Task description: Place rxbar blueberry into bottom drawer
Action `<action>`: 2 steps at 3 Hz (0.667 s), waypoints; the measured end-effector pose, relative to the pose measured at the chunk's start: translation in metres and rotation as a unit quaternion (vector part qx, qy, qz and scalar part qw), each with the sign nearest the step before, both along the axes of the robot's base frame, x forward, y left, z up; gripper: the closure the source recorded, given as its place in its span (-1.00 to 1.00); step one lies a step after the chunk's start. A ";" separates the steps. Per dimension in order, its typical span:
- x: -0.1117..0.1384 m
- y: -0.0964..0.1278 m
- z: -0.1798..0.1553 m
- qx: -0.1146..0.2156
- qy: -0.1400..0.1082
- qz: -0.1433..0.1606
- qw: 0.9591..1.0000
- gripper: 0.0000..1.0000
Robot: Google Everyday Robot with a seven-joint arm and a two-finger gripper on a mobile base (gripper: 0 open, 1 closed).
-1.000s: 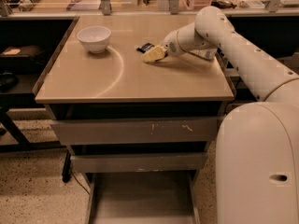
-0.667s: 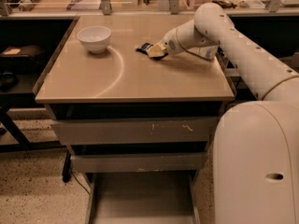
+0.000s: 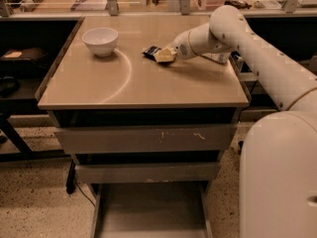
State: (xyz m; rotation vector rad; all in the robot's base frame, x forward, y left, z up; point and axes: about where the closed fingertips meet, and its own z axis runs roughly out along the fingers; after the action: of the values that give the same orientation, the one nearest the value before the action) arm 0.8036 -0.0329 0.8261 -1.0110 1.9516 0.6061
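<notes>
The rxbar blueberry [image 3: 150, 51] is a small dark wrapper lying flat on the tan table top, right of centre towards the back. My gripper [image 3: 164, 56] reaches in from the right and sits low on the table at the bar's right end, covering part of it. The bottom drawer [image 3: 148, 209] is pulled out below the table near the floor, and its flat grey floor shows nothing in it. The two upper drawers [image 3: 143, 139] are closed.
A white bowl [image 3: 100, 39] stands on the table's back left. A clear bottle [image 3: 218, 58] lies mostly hidden behind my forearm at the right edge. My white arm and base [image 3: 277, 172] fill the right side. Shelving and clutter stand behind the table.
The gripper stays at the bar's right end, with only a small shift of the wrist. The bar remains on the table in about the same spot.
</notes>
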 end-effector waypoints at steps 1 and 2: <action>-0.043 -0.011 0.033 0.055 -0.038 0.013 0.998 1.00; -0.093 -0.028 0.053 0.085 -0.080 0.012 0.993 1.00</action>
State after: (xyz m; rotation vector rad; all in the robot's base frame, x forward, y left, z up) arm 0.7107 -0.0610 0.8789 -0.9479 1.7203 0.6710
